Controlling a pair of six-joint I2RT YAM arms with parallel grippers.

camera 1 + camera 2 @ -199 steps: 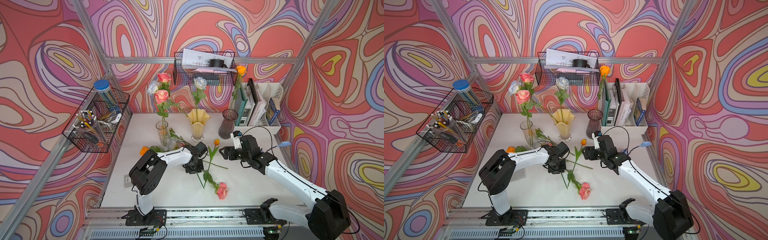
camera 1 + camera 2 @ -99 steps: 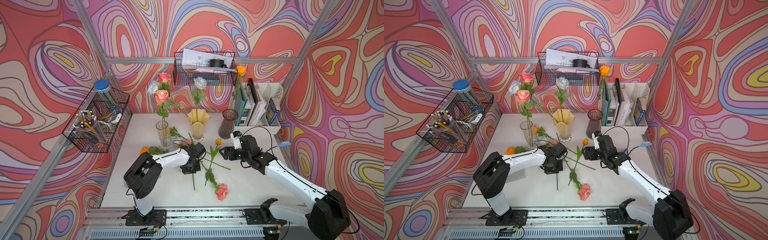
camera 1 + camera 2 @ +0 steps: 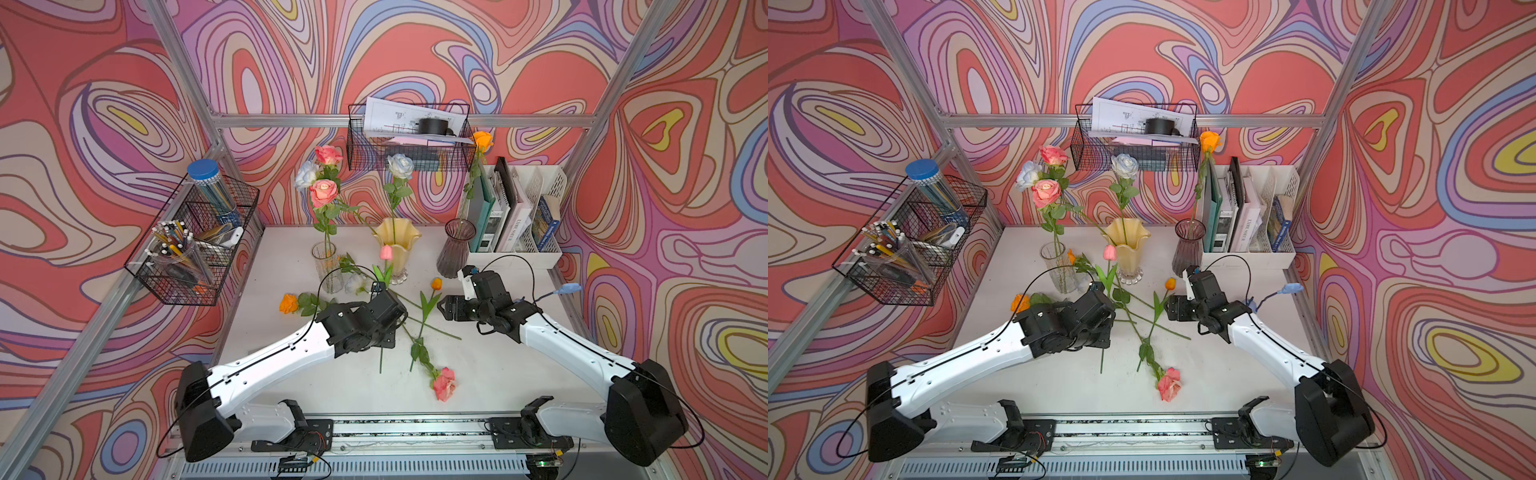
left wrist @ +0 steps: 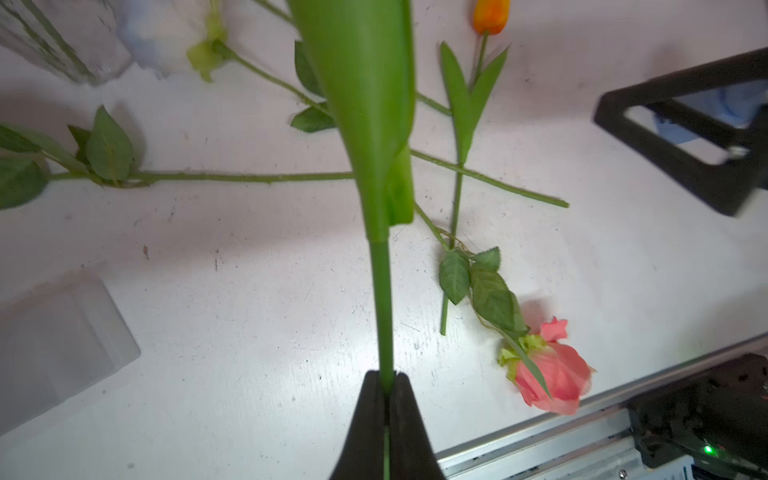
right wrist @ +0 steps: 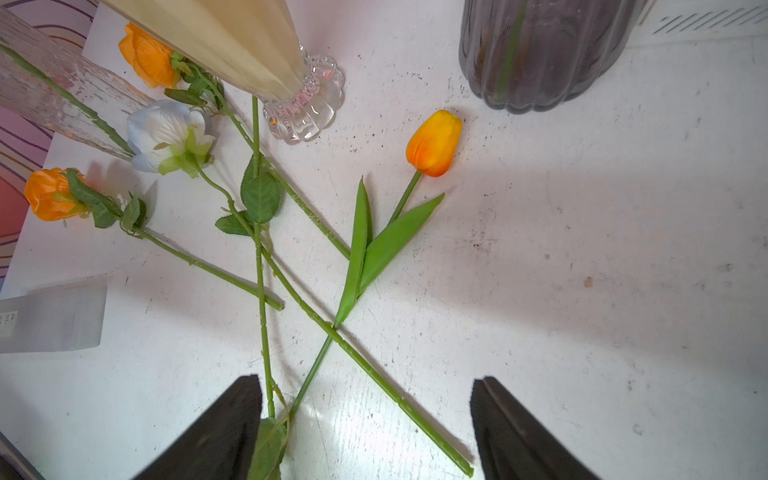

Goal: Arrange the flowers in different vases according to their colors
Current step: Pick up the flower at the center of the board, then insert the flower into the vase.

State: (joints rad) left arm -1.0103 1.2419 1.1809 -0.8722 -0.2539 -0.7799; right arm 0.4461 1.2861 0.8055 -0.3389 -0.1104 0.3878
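My left gripper (image 4: 384, 380) is shut on the green stem of a pink tulip (image 3: 386, 252), holding it near upright above the table; its stem end (image 3: 380, 368) hangs below the jaws. My right gripper (image 5: 365, 379) is open over crossed stems, beside an orange tulip (image 5: 434, 143). The clear glass vase (image 3: 327, 266) holds two pink roses (image 3: 323, 192). Two white-blue roses (image 3: 401, 165) stand in the yellow vase (image 3: 397, 245), and an orange rose (image 3: 482, 141) stands in the purple vase (image 3: 455, 249). A pink rose (image 3: 444, 384), two orange roses (image 5: 50, 193) and a white-blue rose (image 5: 166, 133) lie on the table.
A white file organiser (image 3: 536, 249) with books stands at the back right. Wire baskets hang on the left wall (image 3: 195, 249) and the back wall (image 3: 409, 141). A frosted plastic box (image 4: 62, 332) lies near the left arm. A light-blue object (image 3: 569, 287) sits at the table's right edge.
My left gripper has shut on the pink tulip's stem and raised it from the table, so the bud now stands in front of the yellow vase. The right arm has not moved.
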